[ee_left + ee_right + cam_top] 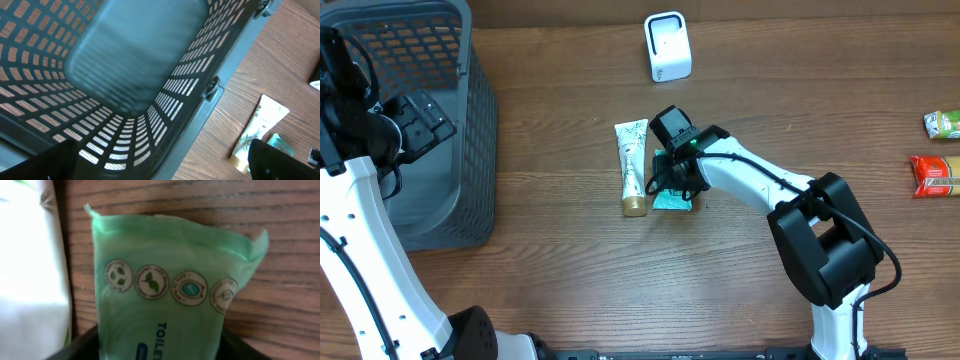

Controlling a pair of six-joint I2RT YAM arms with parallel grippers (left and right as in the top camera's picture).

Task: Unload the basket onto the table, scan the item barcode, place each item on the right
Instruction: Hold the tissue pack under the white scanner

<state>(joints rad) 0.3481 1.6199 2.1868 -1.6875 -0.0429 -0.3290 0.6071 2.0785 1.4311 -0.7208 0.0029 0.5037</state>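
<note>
The left gripper [420, 120] hangs over the grey mesh basket [470, 150] with its jaws spread and empty, apparently parked clear of the work. Just beside the white tube [633, 165], the green packet [170, 290] lies flat on the table [570, 280]. The right gripper [672, 185] straddles it, likely for pickup, but whether it is clamped cannot be told. The white scanner [667, 46] stands well apart, facing the work area.

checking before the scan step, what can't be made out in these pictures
- packet barcode: none shown; the right wrist view cuts its lower part off, and overhead has the right gripper over it
- red pack, overhead's right edge: cut off, print too small
</note>
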